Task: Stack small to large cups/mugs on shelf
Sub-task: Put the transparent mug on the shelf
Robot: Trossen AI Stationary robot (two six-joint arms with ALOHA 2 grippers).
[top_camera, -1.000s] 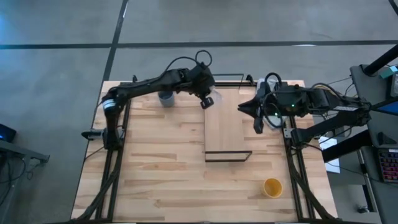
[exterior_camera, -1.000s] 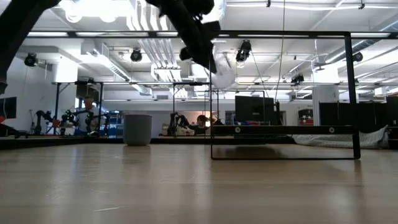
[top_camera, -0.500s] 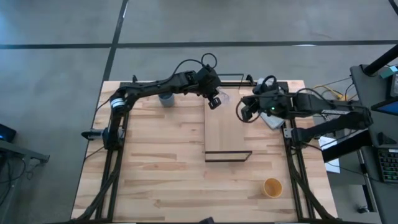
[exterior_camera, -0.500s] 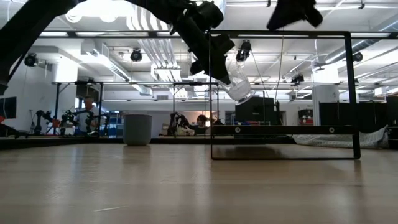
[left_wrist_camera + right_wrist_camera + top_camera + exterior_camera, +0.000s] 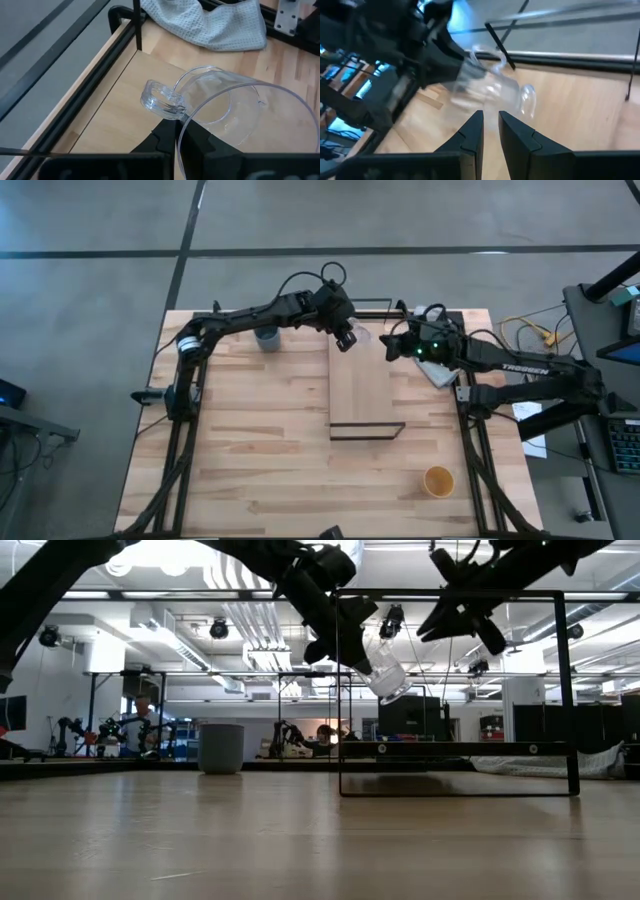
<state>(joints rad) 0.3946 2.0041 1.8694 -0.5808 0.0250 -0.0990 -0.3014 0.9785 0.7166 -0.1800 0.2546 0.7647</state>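
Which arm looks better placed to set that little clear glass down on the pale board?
Left, probably: its end effector already holds the clear glass tilted above the board. The right end effector hovers nearby, empty.

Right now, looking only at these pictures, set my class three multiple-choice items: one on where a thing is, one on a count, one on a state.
1. Where is the yellow-orange cup?
A. On the shelf
B. On the tabletop near the right front corner
C. In the right gripper

2. How many cups rest on the tabletop?
A. Two
B. Three
C. None

3. How is the clear glass held?
A. Standing upright on the shelf
B. Lying on the white cloth
C. Tilted in the air in the left gripper

Answers:
1 B: the yellow-orange cup sits on the planks, apart from the shelf.
2 A: it and the blue-grey cup do.
3 C: the left gripper holds the clear glass slanted above the shelf; the right gripper hovers near.
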